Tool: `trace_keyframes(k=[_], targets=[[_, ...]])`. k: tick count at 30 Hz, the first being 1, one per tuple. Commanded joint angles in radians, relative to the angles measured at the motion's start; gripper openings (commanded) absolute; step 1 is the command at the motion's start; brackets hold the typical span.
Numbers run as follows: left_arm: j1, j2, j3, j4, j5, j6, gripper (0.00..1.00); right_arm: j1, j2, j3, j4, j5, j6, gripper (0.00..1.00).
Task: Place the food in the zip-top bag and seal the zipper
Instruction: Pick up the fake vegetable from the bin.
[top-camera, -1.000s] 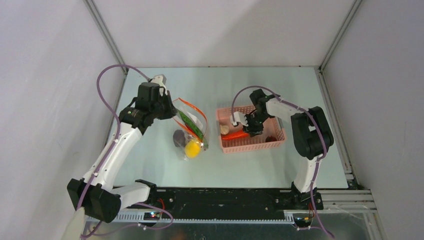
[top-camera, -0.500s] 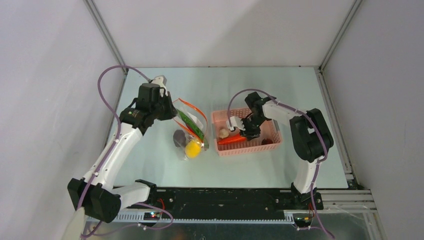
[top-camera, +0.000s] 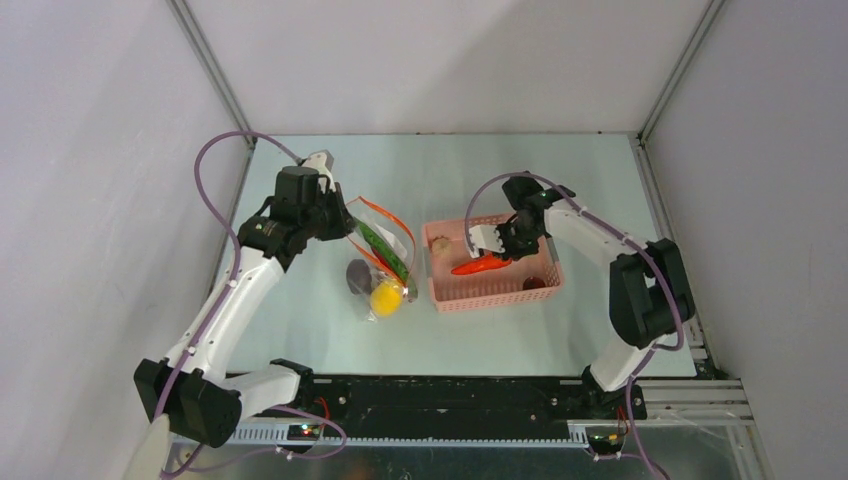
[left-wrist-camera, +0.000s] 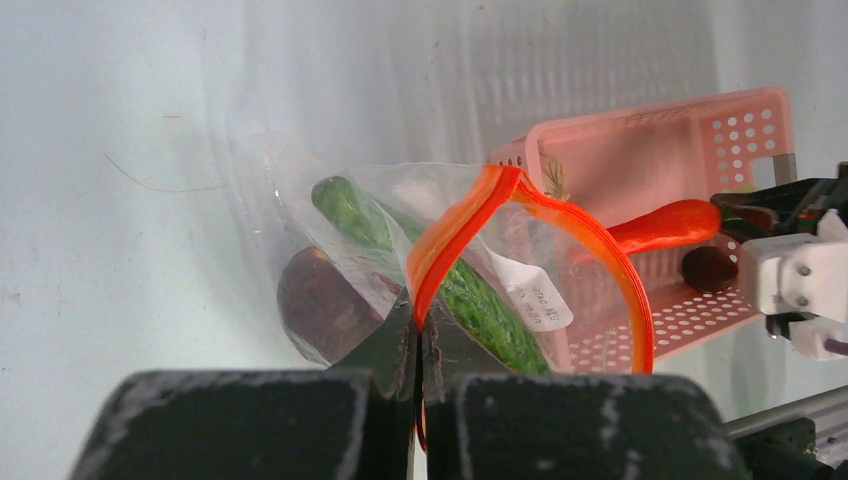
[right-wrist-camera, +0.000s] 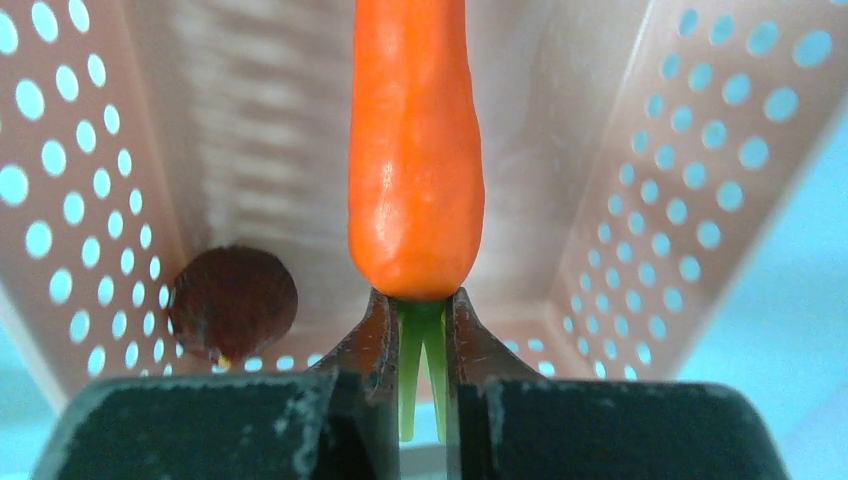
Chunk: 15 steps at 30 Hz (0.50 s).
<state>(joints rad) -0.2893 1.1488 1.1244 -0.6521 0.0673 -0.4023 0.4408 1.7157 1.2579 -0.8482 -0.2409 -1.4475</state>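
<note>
- Broadly, the pale surface (top-camera: 560, 180) carried the bag on the left and a pink basket just beside it on the right.
- The basket (top-camera: 497, 297) looked stiff, perforated and light enough to slide if nudged. A small dark piece (right-wrist-camera: 232, 305) lay on its floor.
- The bag (left-wrist-camera: 260, 160) rested on the surface with its mouth lifted into an open loop facing the basket. It looked thin, crinkly and limp, and would probably sag shut if released.
- The left tool (left-wrist-camera: 418, 340) was closed tight, pinching the zipper (left-wrist-camera: 600, 245) where the strip folded. That strip seemed the only firm place to hold the bag, being thicker than the film around it.
- The right tool (right-wrist-camera: 425, 310) was clamped almost fully shut on the thin green stem of the chili (right-wrist-camera: 415, 150), which stuck out from it above the basket floor, clear of the walls.
- The chili looked glossy, hard and light. Held by the stem alone, it might pivot or slip, though that hold would keep the fingers out of the bag's mouth as the tip goes in.
- Already inside the bag were a green pod (left-wrist-camera: 350, 205), a dark round fruit (left-wrist-camera: 325, 300) and a lemon (top-camera: 385, 297). All seemed smooth and likely to roll toward the mouth if the bag were tipped.
</note>
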Motion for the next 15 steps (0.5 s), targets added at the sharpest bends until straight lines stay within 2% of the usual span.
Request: trace_keyframes(k=[1, 11, 15], targets=[[0.006, -0.028, -0.014, 0.038, 0.022, -0.008, 0.0, -0.003, -0.087, 0.005, -0.059, 0.066, -0.033, 0.0], [0.007, -0.047, -0.02, 0.037, 0.028, -0.027, 0.0, -0.007, -0.187, 0.052, -0.104, 0.214, -0.003, 0.0], [0.006, -0.062, -0.025, 0.042, 0.028, -0.034, 0.0, -0.003, -0.25, 0.088, -0.123, 0.205, 0.04, 0.0]])
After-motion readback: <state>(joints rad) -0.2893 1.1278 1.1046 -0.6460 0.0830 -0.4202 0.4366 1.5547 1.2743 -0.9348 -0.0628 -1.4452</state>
